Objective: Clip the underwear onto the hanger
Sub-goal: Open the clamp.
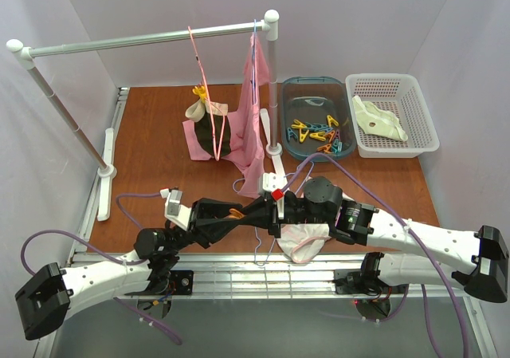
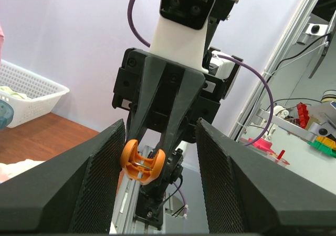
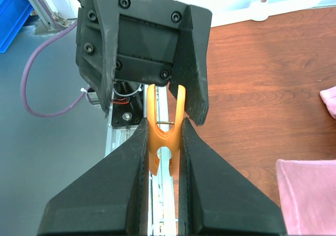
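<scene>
Fingers (image 3: 126, 183) of right gripper (image 3: 164, 136) clenched on orange plastic clothes peg (image 3: 164, 141); left gripper (image 2: 160, 136) spread wide, one finger each side of that peg. Pale pinkish-white fabric underwear with pink edging (image 1: 307, 242) at near edge of brown table (image 1: 151, 135), partly hidden beneath right wrist, by thin light-blue wire hanger (image 1: 299, 165). Behind: blue tray (image 1: 315, 79) of coloured pegs, white mesh basket (image 1: 390, 77), pink cloth (image 1: 253, 127) hanging from rail (image 1: 143, 41).

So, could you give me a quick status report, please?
Right hand shut on orange peg. Left hand open around it. Underwear on table, partly under right arm.
</scene>
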{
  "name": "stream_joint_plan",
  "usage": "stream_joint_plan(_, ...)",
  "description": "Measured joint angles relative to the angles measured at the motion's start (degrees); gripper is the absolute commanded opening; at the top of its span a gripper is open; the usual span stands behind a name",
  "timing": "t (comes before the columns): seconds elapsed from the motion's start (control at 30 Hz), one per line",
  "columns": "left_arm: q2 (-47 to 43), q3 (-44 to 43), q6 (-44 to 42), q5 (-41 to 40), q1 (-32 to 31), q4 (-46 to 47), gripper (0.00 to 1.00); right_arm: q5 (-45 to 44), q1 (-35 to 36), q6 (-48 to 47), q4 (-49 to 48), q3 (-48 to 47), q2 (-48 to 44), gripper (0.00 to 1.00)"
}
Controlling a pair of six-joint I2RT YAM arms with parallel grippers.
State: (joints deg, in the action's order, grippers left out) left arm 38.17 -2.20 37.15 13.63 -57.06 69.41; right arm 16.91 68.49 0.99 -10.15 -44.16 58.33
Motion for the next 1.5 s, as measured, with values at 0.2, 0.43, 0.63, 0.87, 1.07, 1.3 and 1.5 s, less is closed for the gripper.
stream_joint_plan(0.2, 2.84, 0.00, -0.02, 0.52, 0.26, 2.60, 0.45, 0.50, -0.35, 0.00, -0.33, 0.00, 0.02, 0.05)
stream_joint_plan(0.43, 5.18, 0.00, -0.02, 0.46, 0.42, 5.33, 0.33, 1.38, -0.61, 0.02, -0.44, 0.00, -0.11, 0.04)
stream_joint_plan(0.63, 5.29, 0.00, -0.35, 0.48, 0.63, 5.84, 0.19, 2.23, -0.61, 0.13, -0.83, 0.00, -0.22, 0.06)
stream_joint_plan(0.87, 5.51, 0.00, -0.74, -0.31, 0.76, 6.10, 0.06, 2.19, -0.61, 0.46, -0.98, 0.00, -0.22, 0.25)
stream_joint_plan(1.07, 5.95, 0.00, -0.46, -0.26, 0.63, 6.08, 0.03, 0.87, -0.92, 0.24, -1.92, 0.00, -0.26, 0.44)
stream_joint_plan(1.3, 6.40, 0.00, -0.22, -1.18, 0.55, 4.98, 0.02, -2.84, -1.31, 0.07, -2.67, 0.57, -2.08, 0.52)
stream_joint_plan(1.5, 6.75, 0.00, -0.24, -3.76, 0.52, 3.37, 0.02, -7.74, -1.66, -0.04, -2.38, 2.03, -4.66, 0.54)
